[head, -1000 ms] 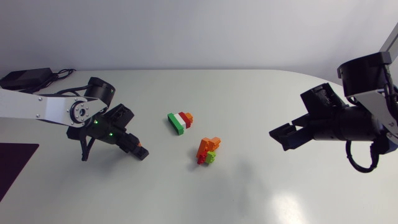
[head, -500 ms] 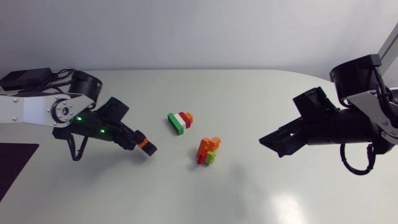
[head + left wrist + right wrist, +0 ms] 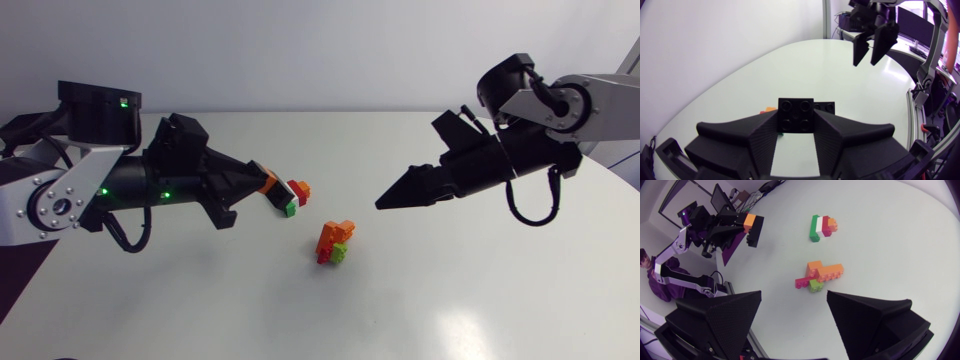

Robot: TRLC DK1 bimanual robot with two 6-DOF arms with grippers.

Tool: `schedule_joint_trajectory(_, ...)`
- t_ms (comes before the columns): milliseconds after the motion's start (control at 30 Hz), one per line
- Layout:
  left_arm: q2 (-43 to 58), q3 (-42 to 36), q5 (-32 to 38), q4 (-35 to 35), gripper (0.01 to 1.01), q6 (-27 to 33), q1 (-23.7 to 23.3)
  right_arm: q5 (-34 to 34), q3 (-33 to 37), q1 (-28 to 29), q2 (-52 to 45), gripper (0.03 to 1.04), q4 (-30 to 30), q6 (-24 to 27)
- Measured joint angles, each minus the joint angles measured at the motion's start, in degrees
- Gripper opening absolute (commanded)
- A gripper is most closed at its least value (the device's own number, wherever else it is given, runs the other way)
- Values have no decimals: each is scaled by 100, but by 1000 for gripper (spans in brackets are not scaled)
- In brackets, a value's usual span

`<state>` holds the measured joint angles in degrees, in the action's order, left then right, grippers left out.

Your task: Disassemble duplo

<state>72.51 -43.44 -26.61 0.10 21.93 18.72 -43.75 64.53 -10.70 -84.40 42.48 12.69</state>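
Observation:
My left gripper (image 3: 266, 185) is shut on a black and orange stack of bricks, held above the table just left of a green, white, red and orange stack (image 3: 296, 193) lying on its side. In the left wrist view a black brick's studded top (image 3: 796, 115) sits clamped between the fingers. In front of that stack lies an orange, red and green cluster (image 3: 335, 242). My right gripper (image 3: 385, 201) hangs open above the table, right of both stacks. The right wrist view shows the cluster (image 3: 819, 275) ahead of its spread fingers, with the striped stack (image 3: 822, 226) and the held bricks (image 3: 750, 220) farther off.
A black box with cables (image 3: 25, 128) lies at the table's back left corner. A dark mat (image 3: 18, 285) covers the front left edge. Bare white tabletop (image 3: 450, 300) stretches across the front and right.
My left arm rose and swung right with the black and orange bricks, up to the striped stack. My right arm lifted and came in leftward toward the middle, its fingers still apart.

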Motion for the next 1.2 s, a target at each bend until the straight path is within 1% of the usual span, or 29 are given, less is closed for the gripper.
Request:
schedule_joint_trajectory(167, 214, 0, 162, 345, 297, -37, 492, -208, 170, -4, -535, 902, 96, 2)
schedule_joint_trajectory(333, 704, -50, 433, 503, 297, -59, 960, -433, 291, -105, -752, 900, 240, 15)
schedule_joint_trajectory(400, 918, -175, 544, 533, 298, -59, 1137, -483, 358, -181, -761, 839, 264, 17)
schedule_joint_trajectory(433, 997, -247, 588, 542, 298, -61, 1220, -525, 393, -214, -761, 828, 264, 20)
schedule_joint_trajectory(533, 1167, -503, 774, 619, 300, -59, 1486, -647, 516, -260, -776, 826, 367, 22)
schedule_joint_trajectory(667, 1226, -809, 1027, 640, 302, -61, 1862, -837, 656, -260, -879, 787, 463, 24)
schedule_joint_trajectory(767, 1226, -918, 1163, 715, 302, -61, 2059, -894, 728, -278, -990, 787, 560, 26)
schedule_joint_trajectory(867, 1224, -920, 1196, 734, 303, -61, 2116, -1027, 772, -275, -1102, 785, 577, 42)
schedule_joint_trajectory(900, 1224, -920, 1209, 734, 303, -61, 2116, -1032, 776, -275, -1126, 752, 590, 44)
schedule_joint_trajectory(1067, 1224, -918, 1215, 793, 303, -61, 2116, -1104, 785, -275, -1167, 428, 673, 66)
schedule_joint_trajectory(1100, 1224, -918, 1215, 809, 305, -61, 2116, -1117, 785, -278, -1167, 395, 673, 68)
schedule_joint_trajectory(1167, 1220, -918, 1217, 835, 303, -61, 2114, -1130, 785, -278, -1167, 367, 682, 70)
schedule_joint_trajectory(1200, 1217, -918, 1217, 857, 303, -61, 2114, -1139, 785, -278, -1167, 338, 686, 79)
